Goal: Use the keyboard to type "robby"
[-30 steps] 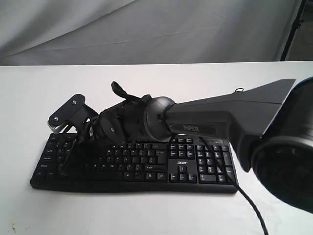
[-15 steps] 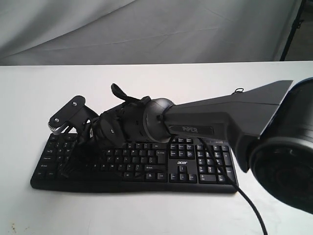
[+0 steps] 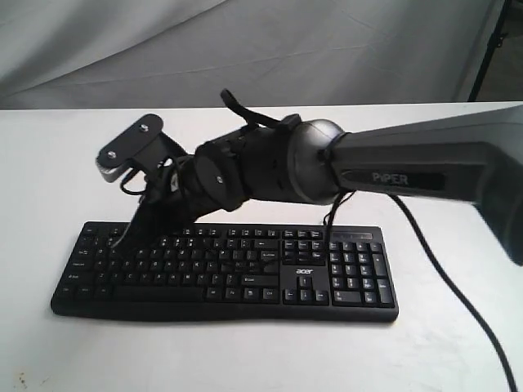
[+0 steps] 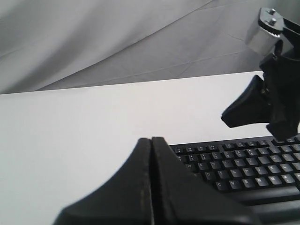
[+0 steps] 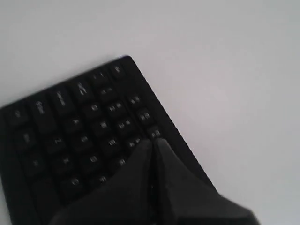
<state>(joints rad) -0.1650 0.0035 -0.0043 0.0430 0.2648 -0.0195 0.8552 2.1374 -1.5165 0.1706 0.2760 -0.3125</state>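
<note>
I am holding my right gripper (image 5: 152, 143) with its two fingers pressed together into one dark wedge, nothing between them. In the exterior view this gripper (image 3: 129, 233) is pointing down at the upper left part of the keyboard (image 3: 245, 278), over the rows of keys near that end. I cannot tell whether the tip is touching a key. In the right wrist view the tip is hanging over the keys, just inside the edge of the keyboard (image 5: 70, 140).

I am carrying my left gripper (image 4: 151, 140) with its two fingers likewise pressed flat against each other and empty. It is hovering above the white table (image 4: 70, 131) just beside one end of the keyboard (image 4: 234, 164), and the right gripper (image 4: 262, 108) is showing at the edge of that view, above the keys.

One arm (image 3: 409, 171) is reaching in from the right and crossing over the middle, with one grey camera bracket (image 3: 131, 151) at its wrist. The single black keyboard is lying flat on the table (image 3: 65, 155), its number pad at the right. A grey cloth (image 3: 245, 49) is hanging behind.
</note>
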